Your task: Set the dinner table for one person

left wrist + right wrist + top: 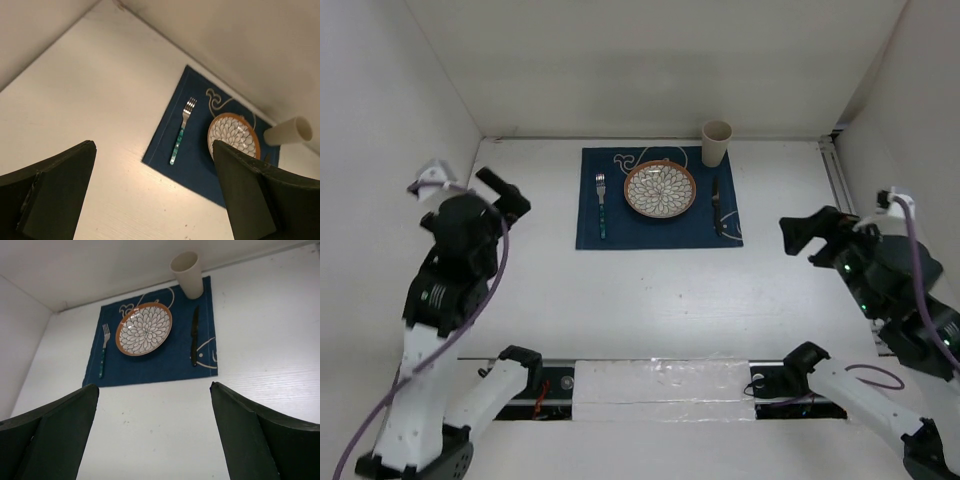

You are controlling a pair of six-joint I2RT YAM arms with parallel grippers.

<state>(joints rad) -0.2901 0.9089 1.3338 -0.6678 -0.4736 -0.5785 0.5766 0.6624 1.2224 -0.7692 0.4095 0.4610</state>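
From above, the dinner table (650, 290) carries a blue mat (610, 235) with fork (601, 203), plate (661, 188) and knife (716, 205), and a cup (717, 143) at its far right corner.

Left wrist view: the left gripper (152, 160) gapes, empty.

Right wrist view: the right gripper (154, 395) likewise.

The setting looks finished to me; only parking the arms remains.

A dark blue mat (660, 236) with white drawings lay flat, and a round plate (661, 188) with an orange rim and a white petal pattern sat in the mat's middle. A green-handled fork (601, 203) lay on the mat's left part, tines toward its far edge. A dark knife (716, 205) lay on its right part and a pale cup (716, 143) stood upright at its far right corner.
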